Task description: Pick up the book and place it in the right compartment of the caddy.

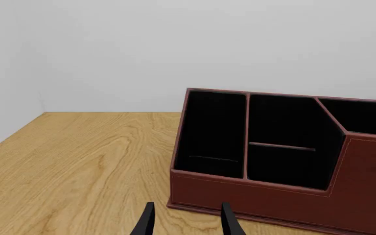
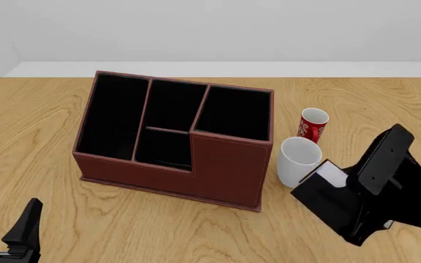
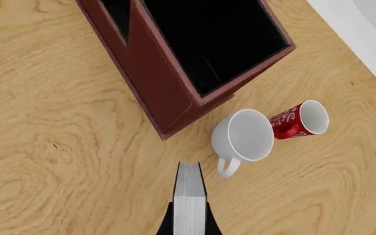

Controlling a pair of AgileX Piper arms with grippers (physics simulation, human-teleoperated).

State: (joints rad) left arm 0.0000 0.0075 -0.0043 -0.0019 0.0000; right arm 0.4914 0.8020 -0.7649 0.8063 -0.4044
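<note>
The reddish-brown caddy [image 2: 218,164] stands mid-table with its black interior showing. Its right compartment [image 2: 234,112] is the wide slot behind the tallest front wall, also seen in the right wrist view [image 3: 207,39]. My right gripper [image 2: 346,211] is shut on the black book [image 2: 320,200], which is held tilted to the right of the caddy, just in front of the mug. The book's white page edges [image 3: 189,196] show between the fingers. My left gripper [image 2: 6,227] is open near the front left edge, short of the caddy [image 1: 273,196], holding nothing.
A white mug [image 2: 298,159] stands just right of the caddy, close to the book. A red cup [image 2: 313,125] stands behind it. Both appear in the right wrist view, the mug [image 3: 244,134] and the cup [image 3: 299,120]. A white wall bounds the table's far edge.
</note>
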